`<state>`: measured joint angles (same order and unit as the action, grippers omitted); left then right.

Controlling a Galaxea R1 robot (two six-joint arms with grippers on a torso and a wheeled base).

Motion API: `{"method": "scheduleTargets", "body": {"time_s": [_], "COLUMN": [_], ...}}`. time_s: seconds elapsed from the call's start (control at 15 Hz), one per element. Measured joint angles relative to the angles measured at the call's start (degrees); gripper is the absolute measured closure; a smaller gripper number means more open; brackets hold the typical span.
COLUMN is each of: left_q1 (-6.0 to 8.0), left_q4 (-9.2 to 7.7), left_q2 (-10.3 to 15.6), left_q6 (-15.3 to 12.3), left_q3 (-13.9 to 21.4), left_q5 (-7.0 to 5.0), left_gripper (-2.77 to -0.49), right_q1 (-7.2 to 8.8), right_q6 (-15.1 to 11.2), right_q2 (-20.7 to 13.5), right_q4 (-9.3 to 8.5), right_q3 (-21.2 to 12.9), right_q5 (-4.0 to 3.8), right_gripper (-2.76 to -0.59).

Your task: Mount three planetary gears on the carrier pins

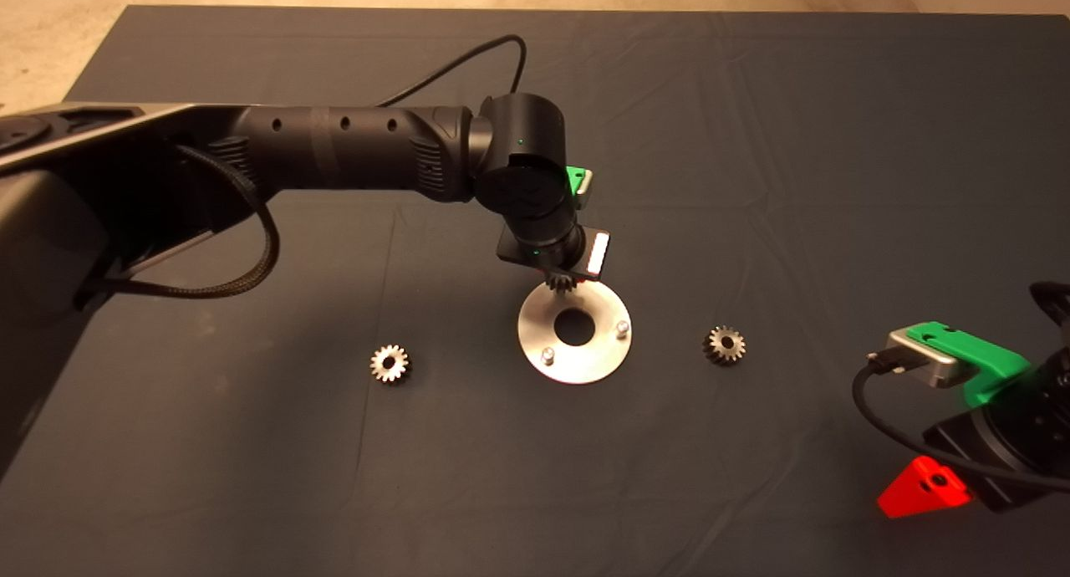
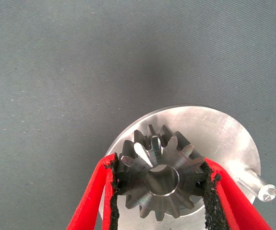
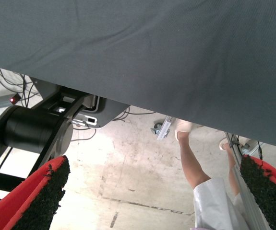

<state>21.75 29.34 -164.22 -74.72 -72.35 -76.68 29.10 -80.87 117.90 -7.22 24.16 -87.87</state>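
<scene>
Steel gear (image 2: pixel 161 182) sitting pinched between my left gripper's (image 2: pixel 160 191) black pads, teeth against foam, bore facing the wrist camera. I'm holding it just over the far edge of the shiny disc (image 1: pixel 598 351), where the third pin must be hiding under the wrist; I can't see whether the bore is touching it. Judging handling: small, dense, rigid, slick on the flanks, so gripping across the tooth tips is the sensible hold, and the foam pads are biting well. Two bare pins are showing in the head view, one near the front-left rim (image 1: pixel 547 356), one at the right rim (image 1: pixel 622 329). Two more gears are lying flat on the dark cloth mat (image 1: pixel 752 100), one well left of the disc (image 1: pixel 389 364), one to its right (image 1: pixel 724 344). Right gripper (image 3: pixel 152 199) is parked at the lower right, fingers spread wide, gripping nothing, looking at floor and a person's legs (image 3: pixel 200 175).
</scene>
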Motion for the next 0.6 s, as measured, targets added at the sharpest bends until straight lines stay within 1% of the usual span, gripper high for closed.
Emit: {"method": "scheduleTargets", "body": {"time_s": [0.6], "left_q1": [-0.01], "left_q4": [0.01], "left_q2": [0.38], "left_q6": [-0.01], "left_q3": [0.0], "left_q5": [-0.11], "left_gripper": [-0.9], "right_q1": [0.0], "right_q6": [0.02], "right_q2": [-0.41], "right_q4": [-0.05], "right_q3": [0.0], "right_q5": [0.0], "right_gripper": [-2.65]}}
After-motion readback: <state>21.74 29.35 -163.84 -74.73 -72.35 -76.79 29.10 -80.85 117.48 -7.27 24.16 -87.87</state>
